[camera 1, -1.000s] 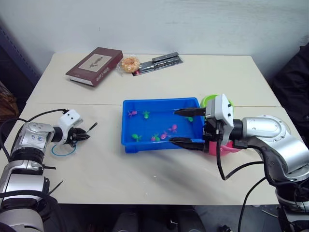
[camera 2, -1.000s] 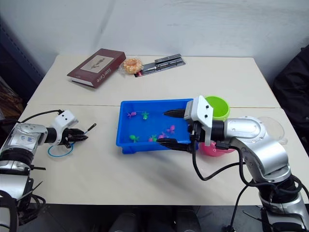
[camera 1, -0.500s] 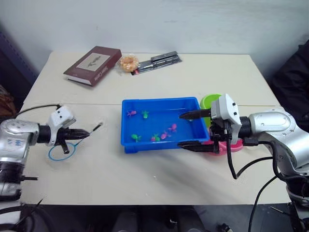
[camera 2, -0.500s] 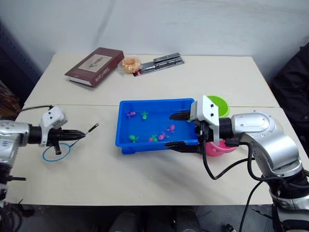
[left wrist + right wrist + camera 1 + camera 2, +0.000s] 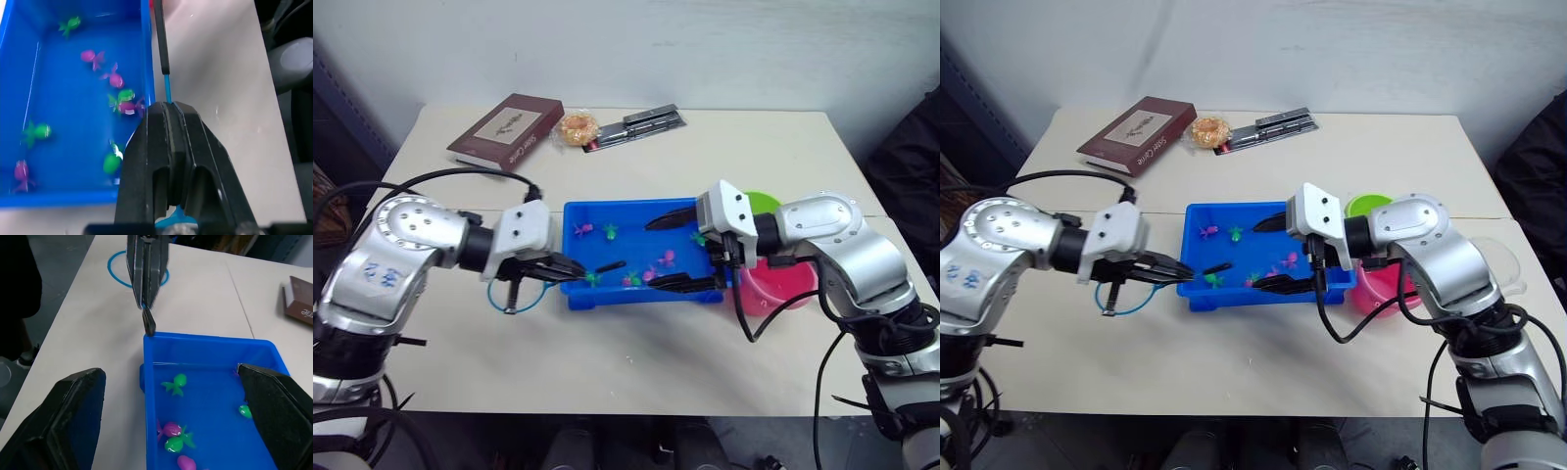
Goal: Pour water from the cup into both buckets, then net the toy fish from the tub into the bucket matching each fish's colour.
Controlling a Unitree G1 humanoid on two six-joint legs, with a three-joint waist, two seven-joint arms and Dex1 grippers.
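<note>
Looking at the centre of the head view, you see the blue tub [image 5: 636, 257] holding the pink and green toy fish [image 5: 663, 258], with the green bucket [image 5: 759, 203] and pink bucket [image 5: 781, 282] just right of it. Your right gripper [image 5: 677, 251] hangs over the tub's right half with fingers spread wide. Your left gripper [image 5: 570, 266], at the tub's left rim, is clamped together on the net handle [image 5: 161, 36], its blue hoop [image 5: 513, 291] hanging in the air just below the gripper.
</note>
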